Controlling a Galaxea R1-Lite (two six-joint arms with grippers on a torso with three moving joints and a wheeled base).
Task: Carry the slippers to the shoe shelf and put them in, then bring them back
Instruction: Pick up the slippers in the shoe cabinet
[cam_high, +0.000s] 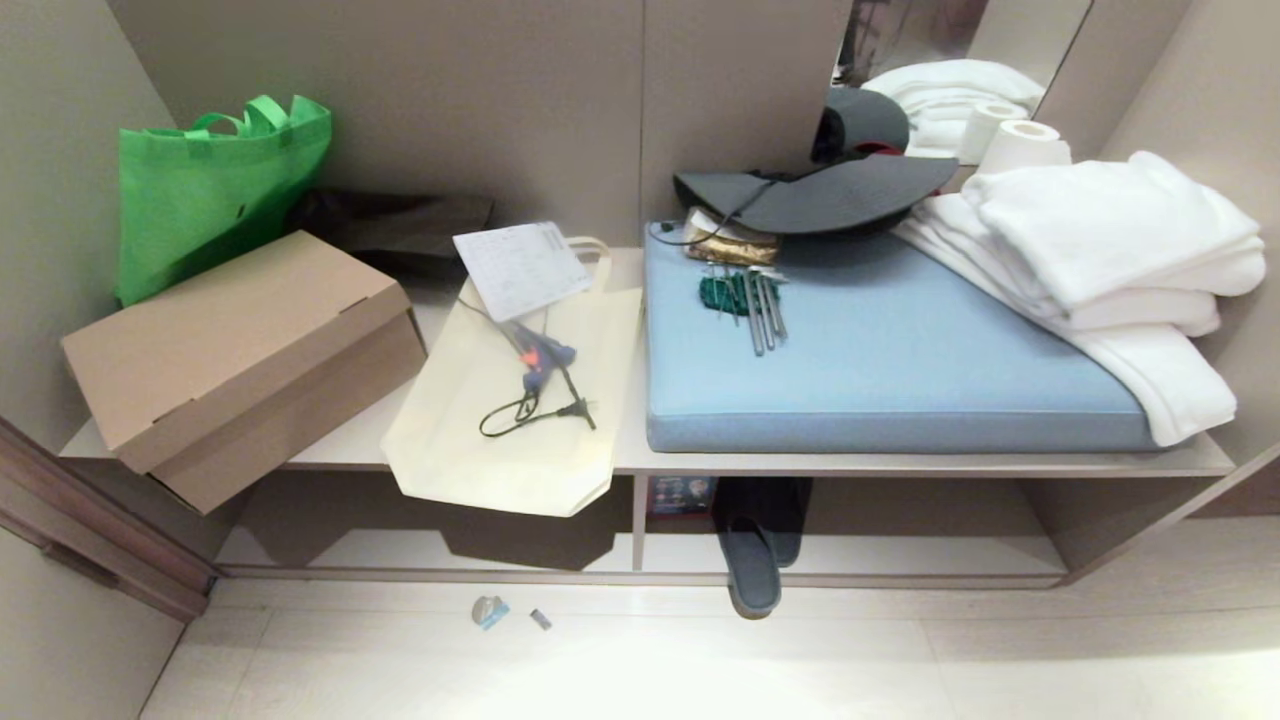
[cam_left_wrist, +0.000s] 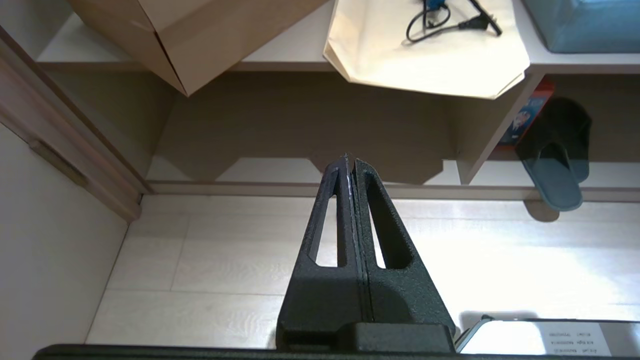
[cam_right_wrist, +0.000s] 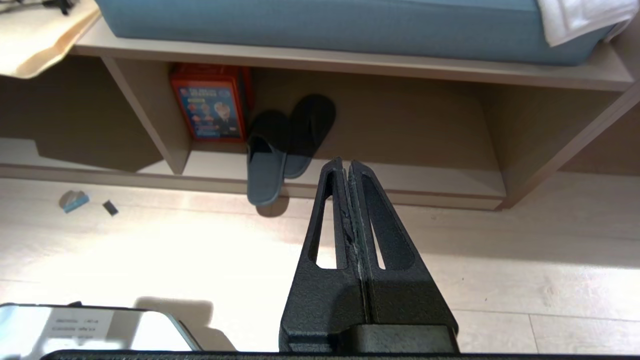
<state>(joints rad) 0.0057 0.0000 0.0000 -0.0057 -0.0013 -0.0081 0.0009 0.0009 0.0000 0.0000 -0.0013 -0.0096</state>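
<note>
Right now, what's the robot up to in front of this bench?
Nothing is being handled. The slippers sit in the right compartment of the shoe shelf, beside the divider, one heel poking out over the front edge next to a red box. Both tools hang shut and empty above the floor in front of the shelf: the left tool facing the empty left compartment, the right tool near the slippers.

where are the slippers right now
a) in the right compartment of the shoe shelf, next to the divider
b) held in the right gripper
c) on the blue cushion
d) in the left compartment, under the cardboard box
a: the slippers lie in the shoe shelf's right compartment, beside the divider, one heel poking out over the front edge.
</note>
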